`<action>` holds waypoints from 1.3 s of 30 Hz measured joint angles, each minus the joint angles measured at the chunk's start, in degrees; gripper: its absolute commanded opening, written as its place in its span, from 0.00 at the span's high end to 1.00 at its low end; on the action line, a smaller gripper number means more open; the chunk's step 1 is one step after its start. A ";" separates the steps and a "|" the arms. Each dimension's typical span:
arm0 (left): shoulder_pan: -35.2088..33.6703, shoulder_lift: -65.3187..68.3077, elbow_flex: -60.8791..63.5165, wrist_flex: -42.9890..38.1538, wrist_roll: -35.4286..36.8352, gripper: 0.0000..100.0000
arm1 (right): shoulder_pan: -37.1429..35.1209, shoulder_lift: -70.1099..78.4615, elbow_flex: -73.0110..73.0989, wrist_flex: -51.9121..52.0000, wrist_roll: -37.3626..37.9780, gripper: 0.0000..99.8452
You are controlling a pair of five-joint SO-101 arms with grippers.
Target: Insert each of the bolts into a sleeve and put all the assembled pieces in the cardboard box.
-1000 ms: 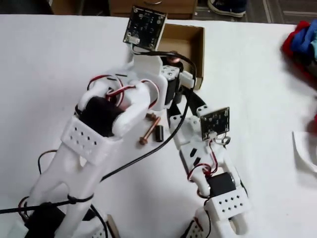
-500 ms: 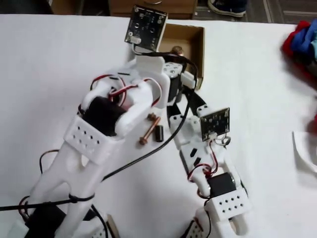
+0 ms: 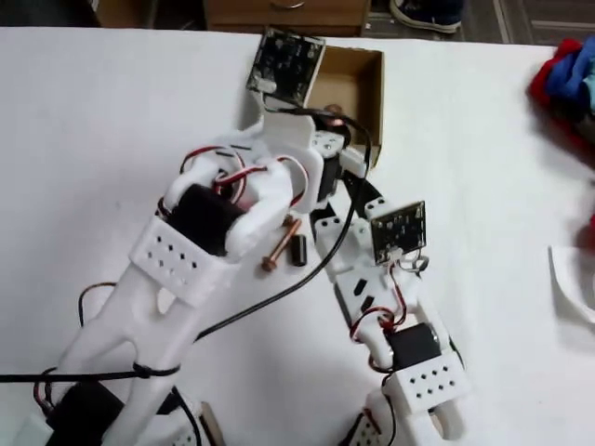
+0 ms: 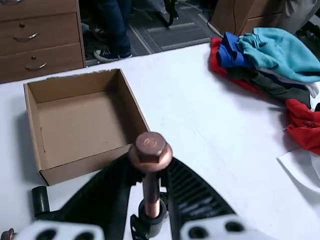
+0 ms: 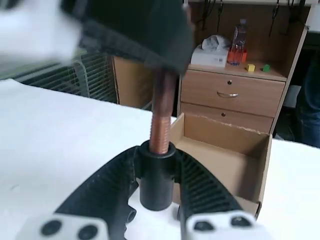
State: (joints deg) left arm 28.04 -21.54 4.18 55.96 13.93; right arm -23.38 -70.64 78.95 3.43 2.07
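In the high view my left arm (image 3: 177, 279) climbs from the lower left corner toward the middle of the frame. Just right of it, at centre, a loose bolt (image 3: 279, 243) lies on the white surface (image 3: 93, 139), with a loose sleeve (image 3: 299, 249) just beside it. Above them, at top centre, stands the cardboard box (image 3: 364, 70), open side up. My right arm (image 3: 400, 316) comes up from the lower edge, right of centre. A heap of clothes (image 3: 562, 70) sits at the right edge.

In the left wrist view, at lower centre, my left pincer (image 4: 149, 175) is clamped on the held bolt (image 4: 150, 149). The bolt stands upright, hex head uppermost, and the foot of its shank is inside the gripped sleeve (image 4: 151, 225). In the right wrist view, at lower centre, my right pincer (image 5: 157, 172) is closed around that gripped sleeve, and the copper shank enters its top. The cardboard box shows behind it, toward the right.
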 measured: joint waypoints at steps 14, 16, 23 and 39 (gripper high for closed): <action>0.00 0.09 2.29 0.09 -6.42 0.74 | 0.09 -0.09 -0.09 0.00 0.00 0.98; 0.00 0.09 2.29 0.18 -6.86 0.76 | 0.09 -0.09 -0.09 0.00 0.00 0.98; 0.09 -0.18 1.67 4.40 -7.21 0.77 | 0.00 -0.09 -0.09 0.00 0.18 0.98; -6.59 -4.84 1.49 8.53 -7.30 0.77 | -0.26 -0.09 0.00 0.00 0.53 0.98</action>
State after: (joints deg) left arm 21.45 -26.37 5.67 64.48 6.64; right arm -23.65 -70.73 78.95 3.43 2.59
